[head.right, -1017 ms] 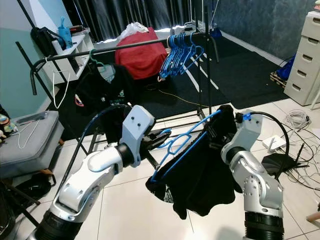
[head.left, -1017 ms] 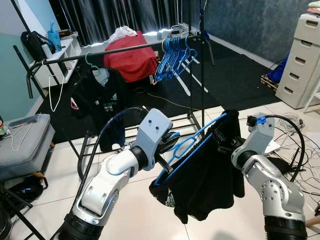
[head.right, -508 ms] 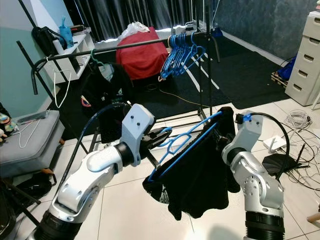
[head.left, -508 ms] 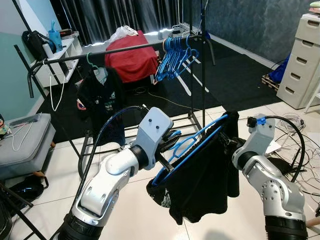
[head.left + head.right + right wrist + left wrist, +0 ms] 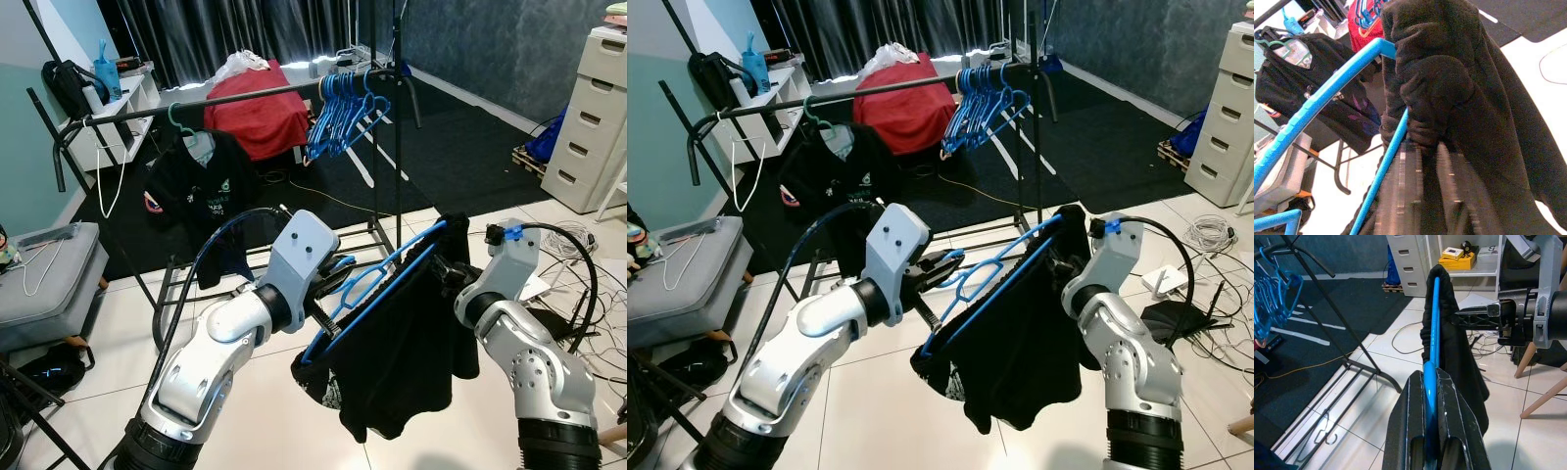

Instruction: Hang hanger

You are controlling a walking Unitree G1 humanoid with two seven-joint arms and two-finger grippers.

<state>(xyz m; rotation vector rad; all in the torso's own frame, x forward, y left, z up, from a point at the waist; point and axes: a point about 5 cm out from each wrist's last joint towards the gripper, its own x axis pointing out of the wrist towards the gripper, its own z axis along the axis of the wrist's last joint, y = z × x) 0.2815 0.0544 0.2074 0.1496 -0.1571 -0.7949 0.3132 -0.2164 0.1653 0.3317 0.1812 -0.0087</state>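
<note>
Gripping blue hanger [image 5: 377,284], left claw [image 5: 328,286]; black garment [image 5: 402,352] in right claw [image 5: 453,276].

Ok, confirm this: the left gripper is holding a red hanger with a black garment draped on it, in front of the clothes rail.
Not quite: the hanger is blue, not red, as the left eye view shows. The rest stands: the left gripper holds it, the right gripper holds the black garment draped on it, in front of the clothes rail.

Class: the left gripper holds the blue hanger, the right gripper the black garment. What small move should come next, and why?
Probably raise the blue hanger toward the rail: the left gripper holds it well below the rail, so its hook cannot catch yet.
</note>
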